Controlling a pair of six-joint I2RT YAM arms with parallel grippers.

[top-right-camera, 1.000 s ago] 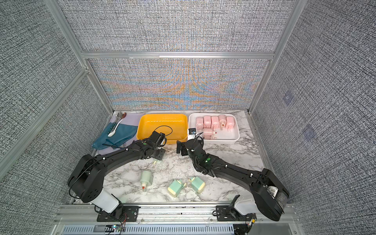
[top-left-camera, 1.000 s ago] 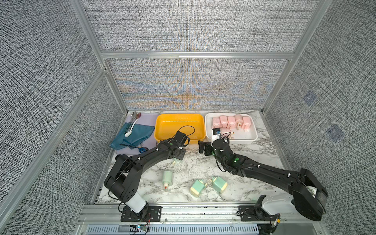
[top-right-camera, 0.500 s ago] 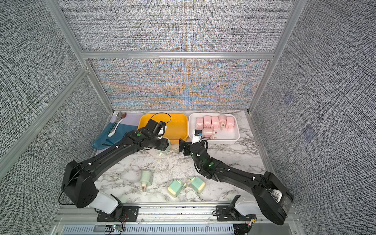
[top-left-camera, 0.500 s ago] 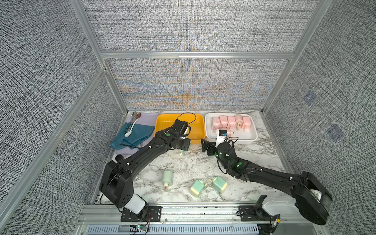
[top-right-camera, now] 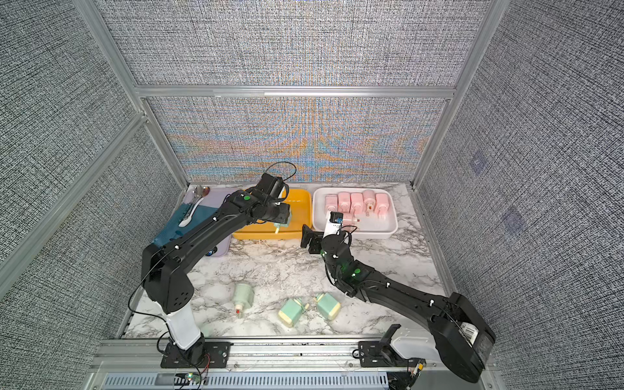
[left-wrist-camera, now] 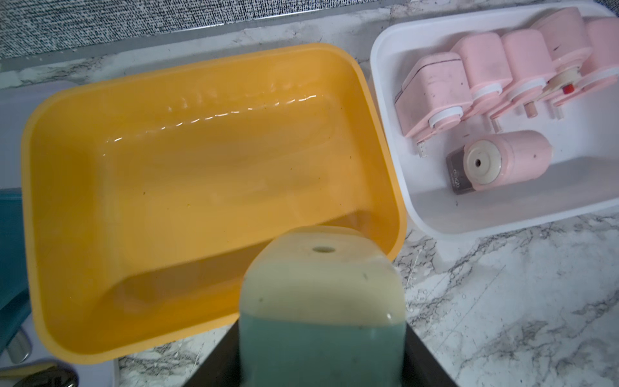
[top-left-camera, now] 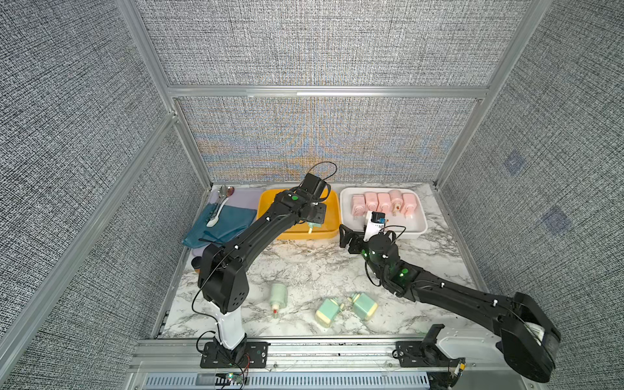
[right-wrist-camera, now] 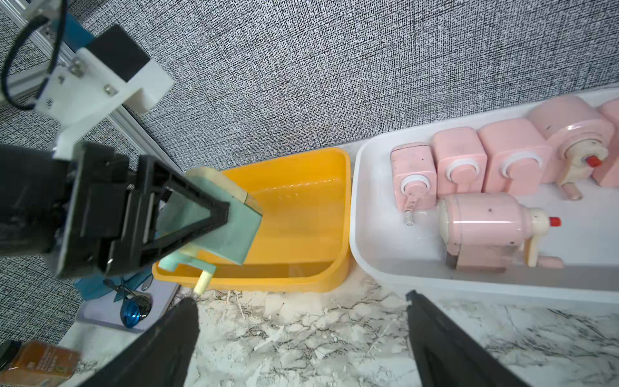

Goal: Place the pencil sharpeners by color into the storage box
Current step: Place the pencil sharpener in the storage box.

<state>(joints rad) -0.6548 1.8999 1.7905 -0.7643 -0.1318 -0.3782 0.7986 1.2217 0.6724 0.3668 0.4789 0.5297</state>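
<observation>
— How far along?

— Past halfway, going by the count. Can make out six pastel pink boxy plastic pencil sharpeners (left-wrist-camera: 485, 67) inside the shallow white plastic tray (left-wrist-camera: 378, 67): five packed in a row, one lying on its side just in front.

— And green?

— Nothing resting in the yellow plastic tub (left-wrist-camera: 201, 57). Found one mint-green sharpener with a cream end (left-wrist-camera: 321, 301) clamped in the left gripper (top-left-camera: 313, 221), held above the near part of the tub, crank end hanging down, clear of the tub floor. Probably calls for lowering and letting go.

— Then?

— Leaves three more mint-green sharpeners (top-left-camera: 327, 312) loose on the table near the front edge, two close together, one apart. Found the right gripper (right-wrist-camera: 301, 308) spread wide, gripping nothing, hovering high over the table just before the gap between tub and tray.

— Surface and room?

— White marble-patterned tabletop (top-left-camera: 304, 266) with grey veins. On the left side, a teal cloth (top-left-camera: 233, 219) and spoons (top-left-camera: 213, 221) on a pale lavender mat (top-left-camera: 243, 199), plus a brown jar (top-left-camera: 196, 265) partly hidden by the left arm. Closed in by grey woven wall panels (top-left-camera: 314, 50) set in an aluminium frame (top-left-camera: 324, 91).
</observation>
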